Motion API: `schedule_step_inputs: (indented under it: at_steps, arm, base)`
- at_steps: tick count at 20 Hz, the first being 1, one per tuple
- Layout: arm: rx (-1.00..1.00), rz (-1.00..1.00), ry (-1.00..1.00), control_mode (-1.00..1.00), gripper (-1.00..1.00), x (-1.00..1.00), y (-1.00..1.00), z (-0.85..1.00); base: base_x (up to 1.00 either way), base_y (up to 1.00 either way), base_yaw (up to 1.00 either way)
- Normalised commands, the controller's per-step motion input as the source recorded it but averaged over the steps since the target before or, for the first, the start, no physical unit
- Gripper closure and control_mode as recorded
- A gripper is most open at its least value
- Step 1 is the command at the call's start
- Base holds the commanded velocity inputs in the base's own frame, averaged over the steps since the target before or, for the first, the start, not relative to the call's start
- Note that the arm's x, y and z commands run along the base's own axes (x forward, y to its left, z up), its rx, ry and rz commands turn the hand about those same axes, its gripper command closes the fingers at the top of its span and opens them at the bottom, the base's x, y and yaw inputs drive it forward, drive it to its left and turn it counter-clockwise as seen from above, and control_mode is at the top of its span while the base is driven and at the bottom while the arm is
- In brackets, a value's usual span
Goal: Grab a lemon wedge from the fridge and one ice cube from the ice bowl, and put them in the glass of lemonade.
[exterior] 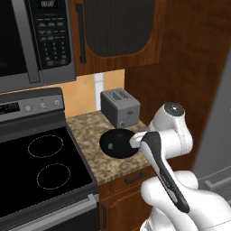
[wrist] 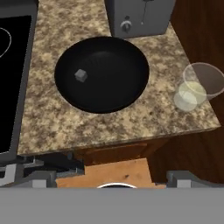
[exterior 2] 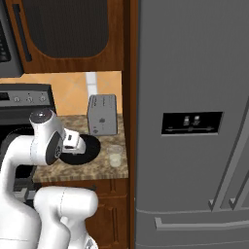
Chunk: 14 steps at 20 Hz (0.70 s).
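Note:
The ice bowl (wrist: 103,94), wide and glossy black, sits on the speckled counter with one small grey ice cube (wrist: 80,75) in its left half. To its right stands the glass of lemonade (wrist: 194,87), also seen near the counter's front right corner (exterior 2: 115,155). My gripper (wrist: 114,178) hovers above the counter's front edge, just short of the bowl. It is open, with its fingertips (wrist: 43,177) far apart and nothing between them. The fridge (exterior 2: 194,121) has its doors shut, so the lemon wedge is hidden.
A grey two-slot toaster (exterior 2: 102,114) stands right behind the bowl. A black stove top (exterior: 45,162) borders the counter on the left, with a microwave (exterior: 36,40) above it. Wooden cabinets hang overhead, and a wood panel (exterior 2: 130,97) separates counter and fridge.

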Motion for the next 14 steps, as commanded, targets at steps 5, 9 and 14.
schedule_step_inputs:
  at_steps: [5,9,14]
  arm:
    - [0.0,0.05,-0.17,-1.0,-1.0,-0.58,-0.21,0.34]
    - [0.0,0.0,-0.11,-1.0,-1.0,-0.47,-0.32,0.06]
    - [0.0,0.0,-0.04,-1.0,-1.0,-0.27,-0.1,0.0]
  base:
    - [0.0,0.0,0.0]
    - [0.0,0.0,0.0]
    - [0.0,0.0,0.0]
